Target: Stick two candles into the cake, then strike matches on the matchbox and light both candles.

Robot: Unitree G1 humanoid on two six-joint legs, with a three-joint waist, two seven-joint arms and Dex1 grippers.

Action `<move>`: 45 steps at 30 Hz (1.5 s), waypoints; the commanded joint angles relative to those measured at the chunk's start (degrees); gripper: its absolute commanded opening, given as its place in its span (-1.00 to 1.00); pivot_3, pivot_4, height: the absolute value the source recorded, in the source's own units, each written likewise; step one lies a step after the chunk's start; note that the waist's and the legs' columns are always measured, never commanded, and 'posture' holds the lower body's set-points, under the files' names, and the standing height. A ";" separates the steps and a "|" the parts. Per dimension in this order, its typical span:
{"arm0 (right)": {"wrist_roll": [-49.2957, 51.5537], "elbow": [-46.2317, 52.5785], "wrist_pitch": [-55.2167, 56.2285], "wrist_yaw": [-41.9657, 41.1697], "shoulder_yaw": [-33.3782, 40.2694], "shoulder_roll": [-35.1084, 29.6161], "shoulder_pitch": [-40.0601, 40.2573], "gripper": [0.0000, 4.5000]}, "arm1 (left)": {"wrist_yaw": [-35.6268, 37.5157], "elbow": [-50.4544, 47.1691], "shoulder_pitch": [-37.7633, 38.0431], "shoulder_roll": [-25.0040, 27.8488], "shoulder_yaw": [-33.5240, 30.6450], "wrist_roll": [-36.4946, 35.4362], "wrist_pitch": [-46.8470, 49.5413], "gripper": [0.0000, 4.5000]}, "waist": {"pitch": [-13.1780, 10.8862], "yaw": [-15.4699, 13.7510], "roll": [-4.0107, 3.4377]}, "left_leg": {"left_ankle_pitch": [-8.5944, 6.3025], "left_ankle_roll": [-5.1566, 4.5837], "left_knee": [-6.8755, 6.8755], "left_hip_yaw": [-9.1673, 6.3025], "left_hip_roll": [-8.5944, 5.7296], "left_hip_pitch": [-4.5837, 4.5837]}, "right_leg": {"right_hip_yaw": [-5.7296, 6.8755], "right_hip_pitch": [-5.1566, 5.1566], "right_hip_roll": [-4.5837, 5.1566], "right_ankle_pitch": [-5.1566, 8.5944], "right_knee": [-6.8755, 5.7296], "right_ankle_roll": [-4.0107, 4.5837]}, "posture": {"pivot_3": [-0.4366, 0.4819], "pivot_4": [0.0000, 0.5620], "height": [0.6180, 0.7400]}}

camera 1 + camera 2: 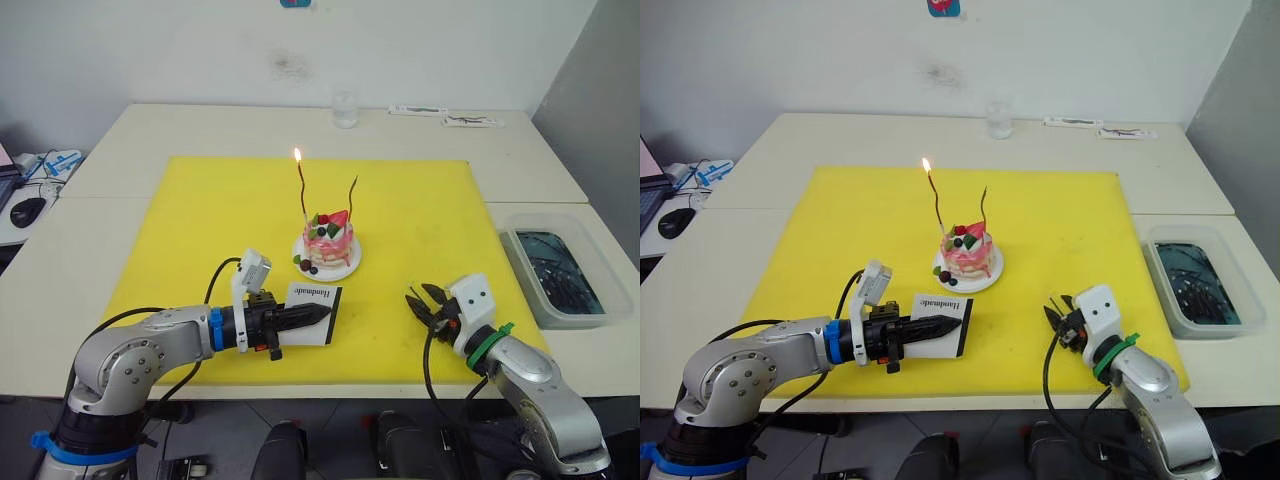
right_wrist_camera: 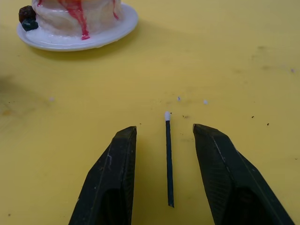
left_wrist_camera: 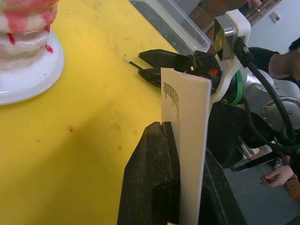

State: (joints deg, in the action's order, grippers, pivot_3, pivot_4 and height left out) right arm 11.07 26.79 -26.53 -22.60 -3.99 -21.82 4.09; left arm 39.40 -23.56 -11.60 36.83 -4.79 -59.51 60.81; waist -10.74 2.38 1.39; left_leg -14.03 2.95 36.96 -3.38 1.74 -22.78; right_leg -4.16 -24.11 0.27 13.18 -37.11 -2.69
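The left gripper (image 1: 322, 313) is clamping the white matchbox (image 1: 311, 299) between its black fingers (image 3: 150, 178); its wrist view is showing the box standing on edge in that grip, with the "Handmade" lettering facing sideways, something the head views are rendering only as a flat white card over the yellow mat (image 1: 200, 220). Just ahead of this claw and a little to its right, the pink cake (image 1: 329, 240) is sitting on its white plate (image 1: 345, 266), with two wavy candles (image 1: 302, 190) standing in it; the left one is burning at its tip, the right one (image 1: 352, 196) is showing no flame. Farther right, the right gripper (image 1: 422, 300) is hovering low over the mat with its fingers (image 2: 112, 173) partly open. Its wrist view is revealing a thin dark match (image 2: 168, 157) with a white head lying on the mat between the two fingers, touching neither; the cake's plate is lying beyond the fingertips.
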 commanded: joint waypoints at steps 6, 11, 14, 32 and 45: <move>-2.09 -4.45 6.81 -0.28 -0.49 1.03 -1.54 -0.12 | 0.38 -0.90 -0.65 1.11 -1.40 -1.04 0.30 -1.00 | 0.00 -0.04 0.00 | 0.00 0.00 -0.01 0.00 0.00 0.00 | 0.00 0.00 0.00 0.00 -0.02 0.00 | -0.05 -0.47 1.00; -2.02 -5.01 5.83 -0.26 -0.33 1.13 -1.95 -0.12 | 0.34 -0.83 -0.78 1.23 -1.32 -1.07 0.29 -1.00 | 0.00 -0.05 0.00 | 0.00 0.00 0.00 -0.01 0.00 0.02 | 0.00 0.01 0.00 -0.01 -0.03 -0.01 | -0.05 -0.47 1.00; -2.34 -4.92 4.58 0.06 -0.56 1.02 -1.92 -0.12 | 0.33 -0.84 -0.75 1.21 -1.28 -1.06 0.30 -1.00 | 0.00 -0.05 0.00 | 0.00 0.00 0.01 -0.01 0.00 0.03 | 0.00 0.02 0.00 -0.01 -0.04 0.00 | -0.05 -0.47 1.00; -3.97 0.33 -3.17 3.01 -2.20 1.99 -1.18 -0.99 | 0.18 -0.74 -0.58 0.99 -1.15 -0.84 0.14 -1.00 | 0.02 -0.05 0.01 | 0.00 0.00 0.00 -0.01 0.00 0.06 | 0.00 0.05 0.00 -0.01 -0.05 0.00 | -0.05 -0.47 1.00; 0.59 12.91 -7.25 -8.71 -3.61 -7.45 -11.32 -0.99 | -6.22 2.53 -5.35 -5.94 -1.34 -1.28 -0.78 -1.00 | 0.01 -0.18 0.00 | 0.00 0.00 0.03 -0.01 0.00 0.04 | 0.00 0.04 0.00 -0.03 -0.05 -0.03 | -0.05 -0.47 1.00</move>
State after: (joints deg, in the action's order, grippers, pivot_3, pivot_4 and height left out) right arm 9.84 34.73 -32.88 -28.45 -7.14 -28.03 -4.42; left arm 34.66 -20.86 -15.45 32.04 -5.08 -59.74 60.85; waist -10.73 2.20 1.39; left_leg -14.03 2.95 37.03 -3.39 1.73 -22.74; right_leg -4.15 -24.06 0.26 13.14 -37.17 -2.75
